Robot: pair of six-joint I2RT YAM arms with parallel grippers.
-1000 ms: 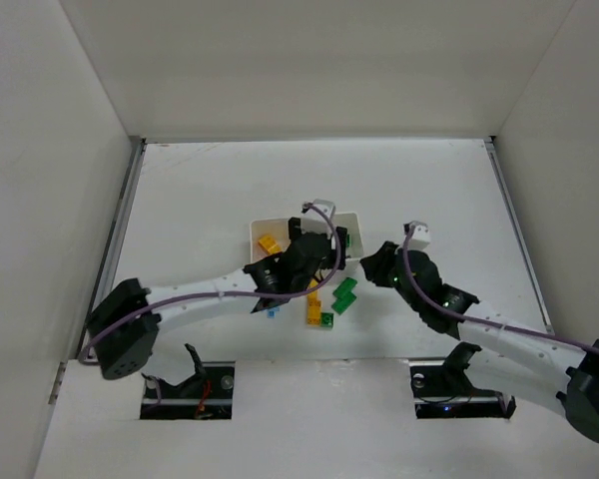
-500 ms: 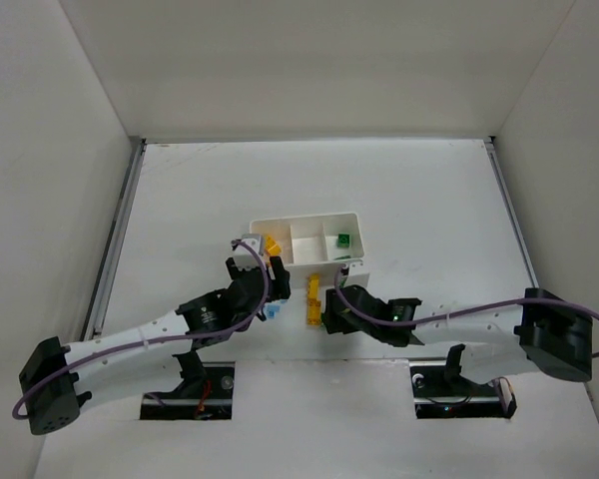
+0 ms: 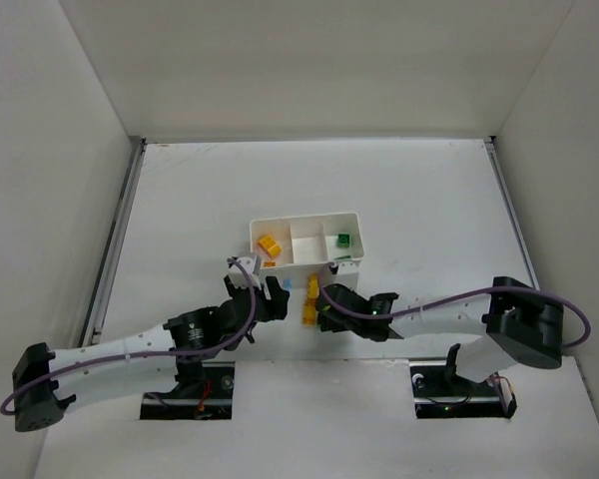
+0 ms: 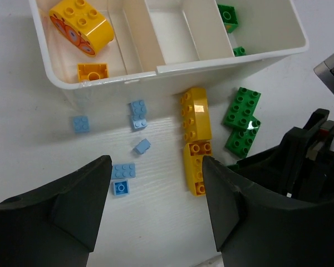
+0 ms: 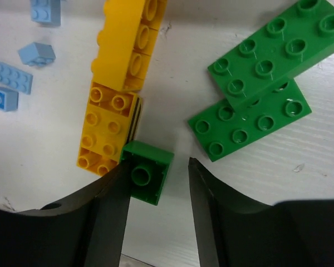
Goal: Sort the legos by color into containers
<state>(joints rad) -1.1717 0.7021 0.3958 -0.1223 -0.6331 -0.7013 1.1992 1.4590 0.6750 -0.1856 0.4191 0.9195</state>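
Left end effector now clear of tray, open, empty, over blue legos; right end effector has come in, open astride small green brick: grasp pending

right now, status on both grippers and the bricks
Left gripper open above loose blue bricks. Right gripper open, straddling small green brick, not clamped. Yellow brick right beside it. Tray holds yellow and green, middle bin empty.

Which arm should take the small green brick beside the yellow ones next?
Right. The right claw is open, with the small green brick sitting between its fingers. The left claw, also open, hovers nearer the light blue bricks and would probably have to cross over.
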